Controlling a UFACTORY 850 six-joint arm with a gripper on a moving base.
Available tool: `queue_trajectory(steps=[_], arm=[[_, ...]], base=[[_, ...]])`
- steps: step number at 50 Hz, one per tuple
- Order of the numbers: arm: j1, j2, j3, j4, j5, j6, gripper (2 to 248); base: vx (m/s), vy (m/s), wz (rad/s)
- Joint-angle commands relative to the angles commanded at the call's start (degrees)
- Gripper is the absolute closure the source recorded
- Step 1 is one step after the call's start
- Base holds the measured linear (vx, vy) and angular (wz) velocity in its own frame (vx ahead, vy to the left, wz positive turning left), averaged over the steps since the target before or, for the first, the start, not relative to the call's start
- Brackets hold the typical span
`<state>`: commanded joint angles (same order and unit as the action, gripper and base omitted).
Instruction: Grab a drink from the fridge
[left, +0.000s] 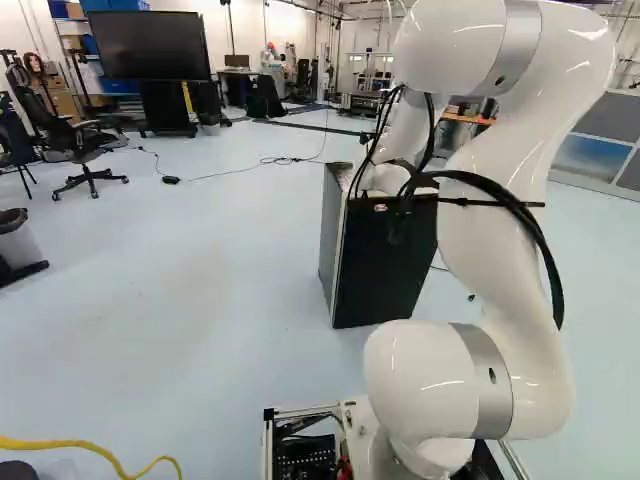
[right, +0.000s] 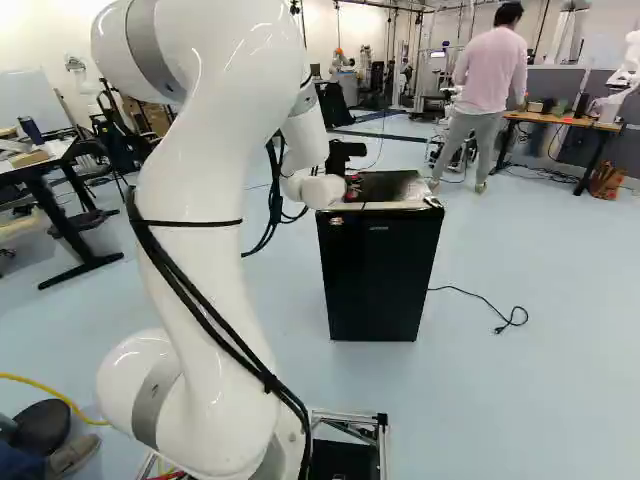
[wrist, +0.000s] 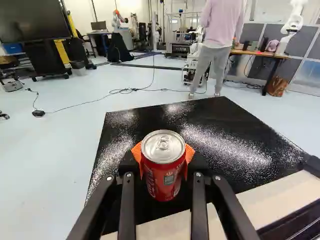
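Note:
In the right base view my gripper (right: 352, 184) is low over the front part of the black fridge's top. The wrist view shows the gripper (wrist: 163, 159) with its orange pads against two sides of a red drink can (wrist: 162, 177), shut on it. The can is upright, its silver lid uncovered; whether its base touches the top cannot be told. The small fridge (right: 380, 270) stands on the floor with its front door closed. Its glossy dark top (wrist: 225, 145) spreads around and beyond the can.
A cable (right: 480, 298) lies on the floor beside the fridge. A person (right: 486, 90) stands behind it, near a wooden desk (right: 560, 119). Another robot (wrist: 294, 25) is at that desk. A screen (left: 150, 46) and an office chair (left: 80, 145) stand farther off in the left base view.

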<state>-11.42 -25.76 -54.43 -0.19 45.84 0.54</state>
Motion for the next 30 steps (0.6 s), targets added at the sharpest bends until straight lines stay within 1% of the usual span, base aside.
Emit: queue_trajectory(steps=[30], arm=[[0.0, 3.3, 0.0, 0.0, 0.0, 0.0, 152]], base=[[0.0, 0.0, 0.0]])
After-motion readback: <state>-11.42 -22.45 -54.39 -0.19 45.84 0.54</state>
